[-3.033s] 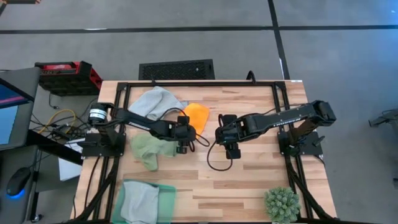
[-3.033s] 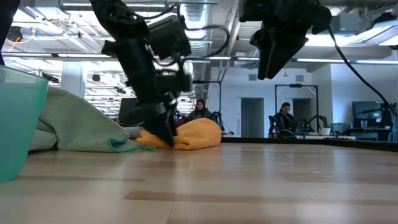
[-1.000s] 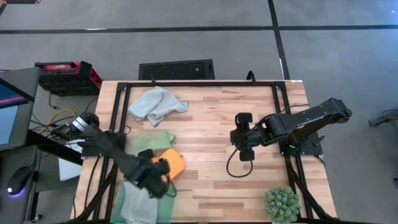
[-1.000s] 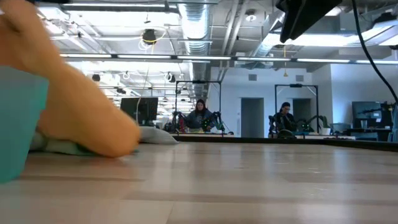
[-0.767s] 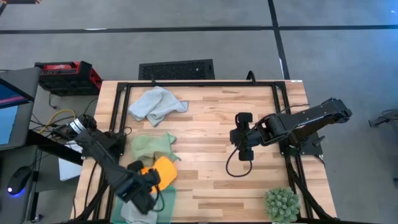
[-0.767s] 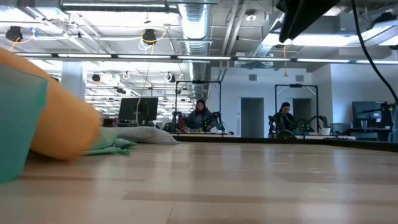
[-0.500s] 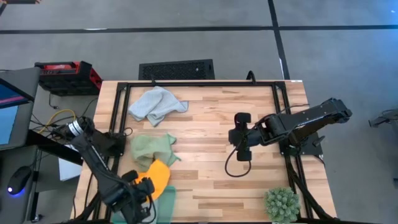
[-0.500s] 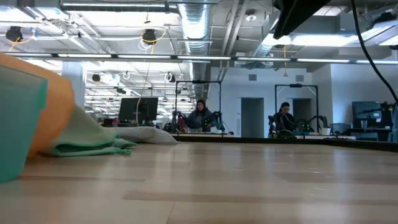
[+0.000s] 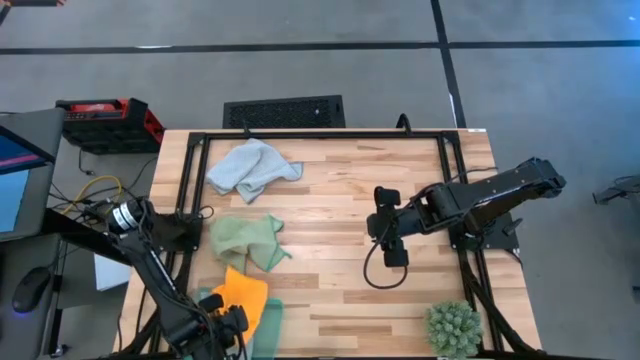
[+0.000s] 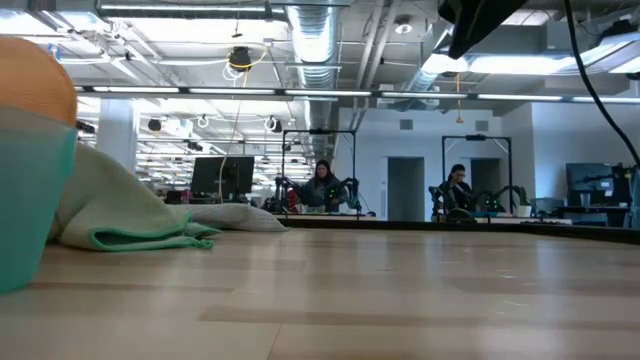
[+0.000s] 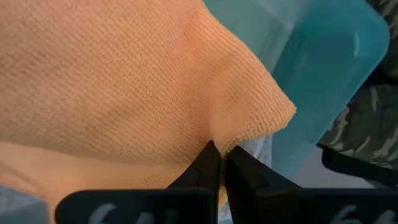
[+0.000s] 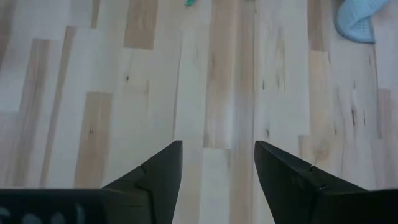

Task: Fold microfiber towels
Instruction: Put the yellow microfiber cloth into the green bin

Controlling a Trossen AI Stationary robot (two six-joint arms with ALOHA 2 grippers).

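A: Since the last frame, the left gripper has carried the orange towel to the near-left desk corner, over the green tray; fingers pinched tight on a towel fold.

B: Other towels?

A: Light green towel crumpled just behind the orange one; grey-blue towel bunched far left, well apart. A second grey-blue towel lies in the tray.

B: Right side?

A: Right gripper hovers mid-desk, fingers spread wide, holding nothing. Plant near-right corner.

Overhead, table-level, two close wrist views
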